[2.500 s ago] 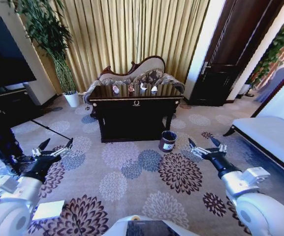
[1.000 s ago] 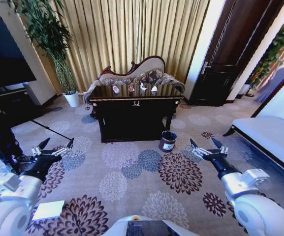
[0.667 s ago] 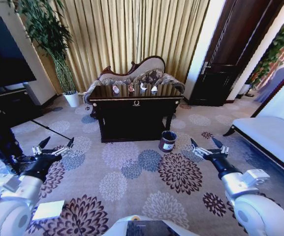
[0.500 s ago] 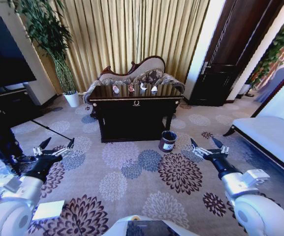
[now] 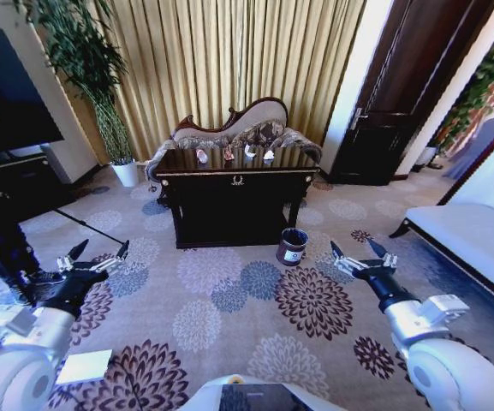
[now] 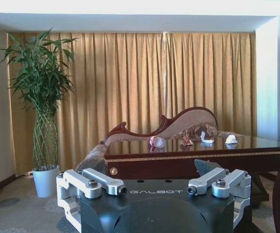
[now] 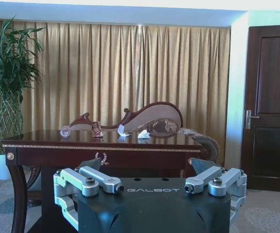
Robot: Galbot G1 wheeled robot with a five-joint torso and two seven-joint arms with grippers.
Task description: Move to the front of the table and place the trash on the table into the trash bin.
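So we've got the trash (image 5: pixel 234 154) lined up on the dark table (image 5: pixel 234 199) across the room: bottle (image 6: pixel 156 141), reddish wrapper (image 7: pixel 97 129), two white scraps (image 7: pixel 133 132); the trash bin (image 5: pixel 292 245) sits on the carpet just off the table's front right corner, white label too small to read; our left gripper (image 5: pixel 92 257) and right gripper (image 5: pixel 357 256) hover high over the carpet, fingers spread, holding nothing; "GALBOT" is printed on both wrists.

Glossy near-black table (image 5: pixel 234 201) with gold trim, maroon trash bin (image 5: pixel 292 246), floral carpet (image 5: pixel 229 317)
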